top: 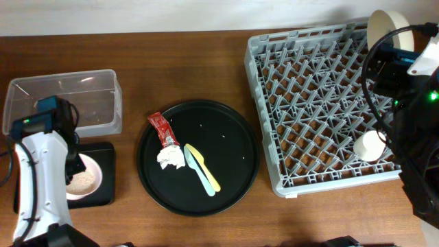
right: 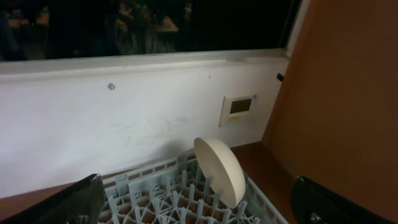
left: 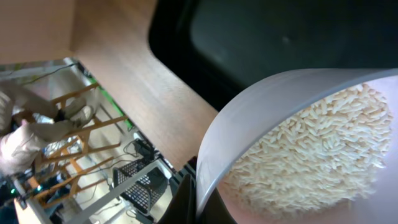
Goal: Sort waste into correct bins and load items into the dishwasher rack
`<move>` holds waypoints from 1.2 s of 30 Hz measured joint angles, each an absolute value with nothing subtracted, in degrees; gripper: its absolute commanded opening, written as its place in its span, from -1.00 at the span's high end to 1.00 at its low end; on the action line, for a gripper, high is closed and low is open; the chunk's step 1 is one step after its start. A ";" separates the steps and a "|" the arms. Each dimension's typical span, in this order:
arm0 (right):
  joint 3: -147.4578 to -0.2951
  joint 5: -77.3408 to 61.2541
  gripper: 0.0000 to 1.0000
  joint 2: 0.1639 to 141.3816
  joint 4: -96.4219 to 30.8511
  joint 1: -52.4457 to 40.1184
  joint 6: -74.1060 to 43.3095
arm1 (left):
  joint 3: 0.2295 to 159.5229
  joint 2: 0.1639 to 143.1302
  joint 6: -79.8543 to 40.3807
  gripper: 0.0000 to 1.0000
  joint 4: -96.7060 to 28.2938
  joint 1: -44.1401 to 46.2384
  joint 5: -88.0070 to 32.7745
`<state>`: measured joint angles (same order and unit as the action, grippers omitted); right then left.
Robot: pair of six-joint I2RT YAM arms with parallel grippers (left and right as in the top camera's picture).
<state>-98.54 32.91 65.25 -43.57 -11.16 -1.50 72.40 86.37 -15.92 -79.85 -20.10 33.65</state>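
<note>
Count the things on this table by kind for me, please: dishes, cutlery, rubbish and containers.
Dishes: 3 (cream plate, bowl of rice, white cup)
Cutlery: 2 (yellow utensil, light blue utensil)
Rubbish: 2 (red sauce packet, white tissue wad)
Containers: 4 (clear tub, small black tray, round black tray, grey rack)
Total: 11

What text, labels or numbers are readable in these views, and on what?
No text is legible in any view.
On the red sauce packet: any print is too small to read.
On the wall panel in the right wrist view: there is a small display, too blurred to read.
On the small bowl and the dishwasher rack: no markings are visible.
</note>
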 measured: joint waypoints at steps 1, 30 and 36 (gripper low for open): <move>-98.54 33.21 -0.96 65.28 -43.22 -11.16 -1.52 | 72.40 86.37 -16.21 1.00 -79.75 -20.51 34.52; -98.54 38.59 -0.96 65.25 -41.47 -11.16 -1.52 | 70.70 104.49 -22.96 1.00 -73.17 -21.15 61.21; -98.54 39.48 -0.96 65.28 -41.45 -11.16 -1.52 | 70.70 104.49 -20.56 1.00 -69.10 -21.15 66.61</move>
